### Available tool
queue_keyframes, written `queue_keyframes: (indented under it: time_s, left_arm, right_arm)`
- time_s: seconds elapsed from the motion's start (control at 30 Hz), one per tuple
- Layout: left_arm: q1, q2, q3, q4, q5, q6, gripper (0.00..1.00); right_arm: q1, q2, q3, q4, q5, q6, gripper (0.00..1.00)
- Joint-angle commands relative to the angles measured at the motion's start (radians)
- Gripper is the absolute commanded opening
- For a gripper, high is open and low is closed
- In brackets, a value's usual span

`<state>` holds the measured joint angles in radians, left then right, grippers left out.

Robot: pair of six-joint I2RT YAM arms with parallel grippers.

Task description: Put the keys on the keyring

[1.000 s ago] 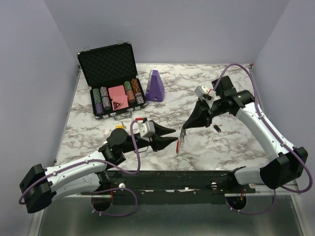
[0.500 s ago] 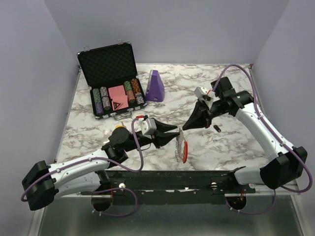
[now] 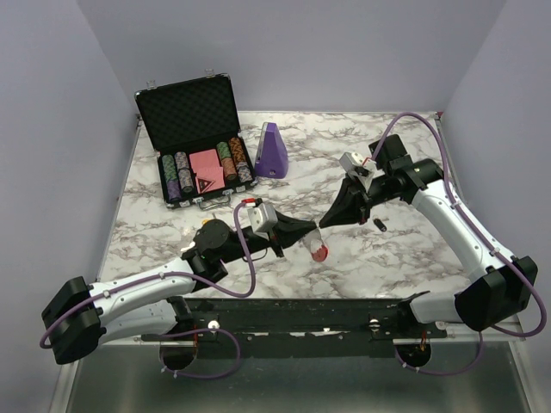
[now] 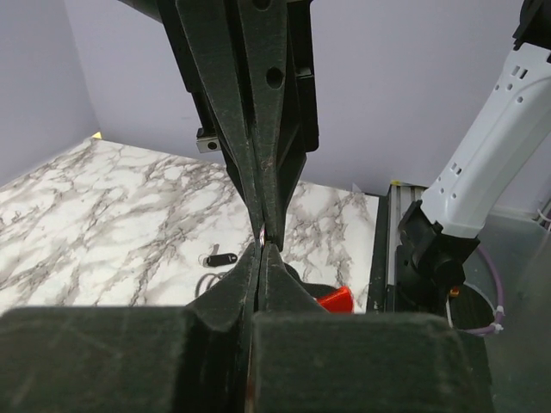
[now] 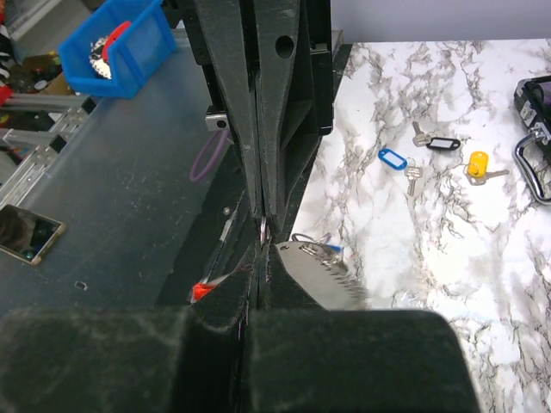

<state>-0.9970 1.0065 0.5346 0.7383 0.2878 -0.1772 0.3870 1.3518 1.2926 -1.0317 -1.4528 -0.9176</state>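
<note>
Top external view: the keyring (image 3: 318, 250) hangs above the tabletop (image 3: 396, 138), well apart from the open black case (image 3: 194, 142), off the case's front right corner and toward the arms' bases. Its red arc shows lowest; the silvery part is blurred. Just above it the left tool (image 3: 307, 230) and the right tool (image 3: 325, 222) meet tip to tip.

In the right wrist view the right tool's fingers are pressed together on a small silvery ring (image 5: 263, 228) of the keyring, whose chain-like part swings blurred beside them. In the left wrist view the left tool's fingers are also pressed together at that same spot; whether they grip the ring cannot be told.

Loose keys lie on the tabletop near the case's front handle: a blue-tagged key (image 5: 393, 158), a black-tagged key (image 5: 443, 144) and a yellow-tagged key (image 5: 478, 163). A slim black key (image 3: 379, 225) lies farther from the case than the keyring does.
</note>
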Motion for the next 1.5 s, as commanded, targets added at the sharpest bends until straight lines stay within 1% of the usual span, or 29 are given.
queue_keyframes:
  time_s: [0.0,0.03,0.07,0.1,0.13,0.17,0.27,0.37,0.47,0.5,0.57,0.63,0.7,0.77,0.87,0.93,1.03,1.1,1.27,1.47]
  left_arm:
    - [-0.009,0.006,0.047,-0.022,0.017,-0.001,0.01]
    - [-0.008,0.004,0.051,-0.036,0.019,-0.001,0.01]
    - [-0.008,0.004,0.054,-0.048,0.017,-0.001,0.07]
    - [-0.008,0.003,0.054,-0.054,0.010,-0.004,0.15]
    - [-0.008,0.000,0.054,-0.056,0.007,-0.005,0.19]
    - [-0.008,-0.003,0.050,-0.056,0.005,-0.005,0.22]
    - [-0.008,-0.006,0.050,-0.063,0.014,-0.007,0.23]
    - [-0.008,-0.005,0.054,-0.073,0.027,-0.008,0.23]
    - [-0.008,-0.002,0.059,-0.079,0.028,-0.010,0.19]
    - [-0.008,-0.002,0.061,-0.086,0.031,-0.010,0.17]
    - [-0.008,-0.002,0.067,-0.100,0.039,-0.008,0.10]
    - [-0.008,-0.002,0.070,-0.111,0.040,-0.007,0.00]
    - [-0.008,-0.006,0.073,-0.123,0.040,-0.007,0.00]
    - [-0.008,-0.014,0.080,-0.149,0.031,-0.011,0.00]
    - [-0.006,-0.038,0.073,-0.160,0.017,-0.021,0.00]
    - [-0.006,-0.063,0.061,-0.162,0.016,-0.019,0.00]
    - [0.001,-0.101,0.041,-0.172,0.028,-0.013,0.00]
    - [0.009,-0.120,0.028,-0.180,0.037,-0.013,0.00]
    - [0.023,-0.144,0.021,-0.197,0.063,-0.021,0.00]
    - [0.046,-0.135,0.016,-0.180,0.111,-0.067,0.00]
  right_arm:
    - [0.009,-0.014,-0.009,0.012,-0.103,-0.001,0.01]
    - [0.009,-0.014,-0.009,0.009,-0.103,-0.001,0.01]
    - [0.007,-0.014,-0.007,0.012,-0.101,-0.001,0.00]
    - [0.007,-0.014,-0.007,0.010,-0.101,-0.001,0.01]
    - [0.009,-0.016,-0.009,0.012,-0.101,-0.001,0.01]
    - [0.009,-0.014,-0.009,0.010,-0.101,-0.003,0.01]
    - [0.009,-0.016,-0.009,0.010,-0.101,-0.001,0.01]
    - [0.009,-0.016,-0.007,0.012,-0.101,0.000,0.01]
    - [0.009,-0.016,-0.009,0.010,-0.101,-0.001,0.01]
    - [0.009,-0.016,-0.009,0.013,-0.101,-0.001,0.01]
    - [0.007,-0.016,-0.010,0.012,-0.100,0.002,0.01]
    - [0.009,-0.019,-0.012,0.012,-0.098,0.002,0.01]
    - [0.009,-0.019,-0.015,0.013,-0.095,0.002,0.01]
    - [0.009,-0.020,-0.016,0.016,-0.086,0.011,0.09]
    - [0.009,-0.031,-0.007,0.007,-0.063,0.025,0.39]
    - [0.009,-0.036,0.010,-0.004,-0.037,0.036,0.48]
    - [0.009,-0.039,0.034,-0.022,-0.003,0.042,0.54]
    - [0.009,-0.037,0.037,-0.021,0.011,0.059,0.55]
    - [0.009,-0.034,0.022,0.027,0.042,0.128,0.55]
    - [0.038,-0.026,0.059,0.027,0.088,0.181,0.55]
